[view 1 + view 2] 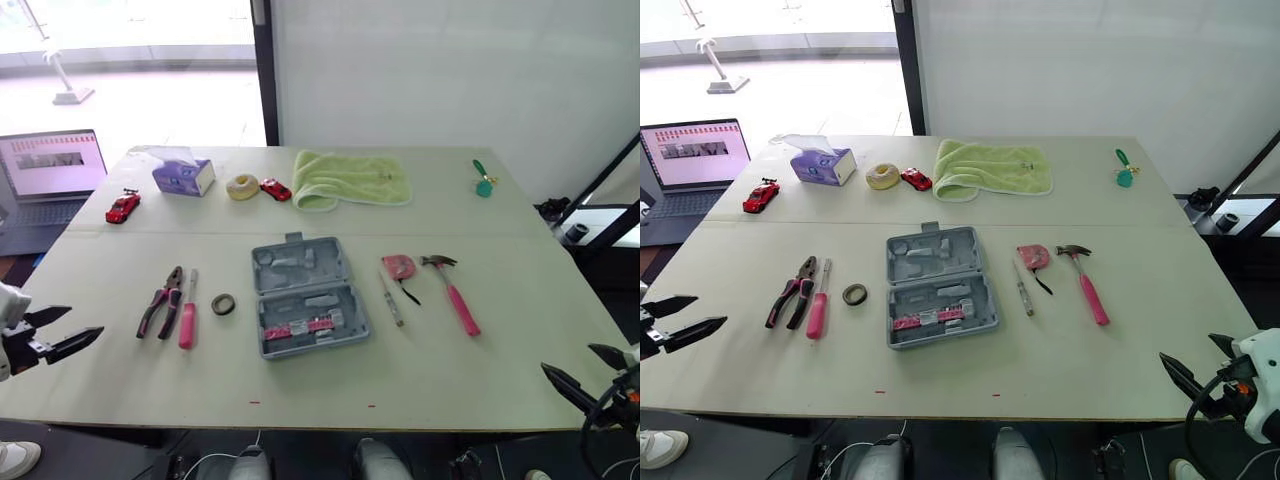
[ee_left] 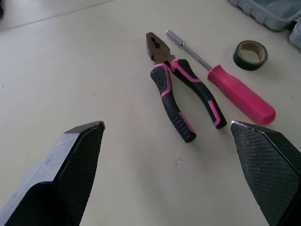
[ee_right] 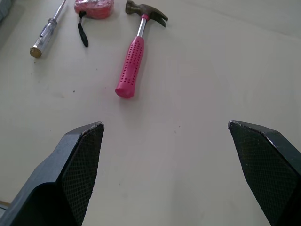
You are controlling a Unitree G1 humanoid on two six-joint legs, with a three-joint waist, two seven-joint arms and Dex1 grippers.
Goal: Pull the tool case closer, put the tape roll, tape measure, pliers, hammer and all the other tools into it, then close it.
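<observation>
The left pincer (image 1: 85,322) is released, its fingers spread wide, at the near left edge of the pale tabletop (image 1: 450,380). Just ahead of it lie the pliers (image 2: 162,61), with a pink screwdriver (image 2: 240,94) beside them and the tape roll (image 2: 245,62) next along. Farther inward, between both pincers, the tool case (image 1: 305,297) lies open and flat.

The right pincer (image 1: 567,358) is equally spread and empty at the near right edge. Ahead of it lies the hammer (image 3: 131,66), and beyond that the tape measure (image 3: 94,7) and a slim tester (image 3: 47,30).

Well away, along the far side, are a green towel (image 1: 350,178), a tissue box (image 1: 183,176) and a red toy car (image 1: 123,206). A laptop (image 1: 50,165) sits off the left side and a white wall (image 1: 450,70) stands behind.

Both arms are held low, pointing forward and touching nothing.
</observation>
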